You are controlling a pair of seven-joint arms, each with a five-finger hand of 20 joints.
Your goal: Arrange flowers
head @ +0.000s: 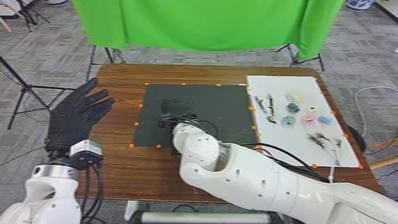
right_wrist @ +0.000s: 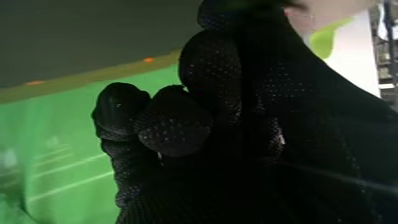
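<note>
1. Head view: loose flower heads (head: 308,118) and stems (head: 269,105) lie on the white board (head: 275,85), so arranging seems early, with most left.
2. Right robot hand (head: 175,106) is over the dark mat (head: 160,132), left of them; its fingers are curled, apparently pinching 1 pale bloom (right_wrist: 333,9) with green leaf at the fingertips.
3. Left robot hand (head: 75,117) is open, well apart.

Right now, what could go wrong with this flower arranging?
The right robot hand is over the black mat, and its arm's cables run close to the white sheet; a sideways swing might drag the dark stems about. The small blossoms lie close together, so picking one could nudge its neighbours.
</note>
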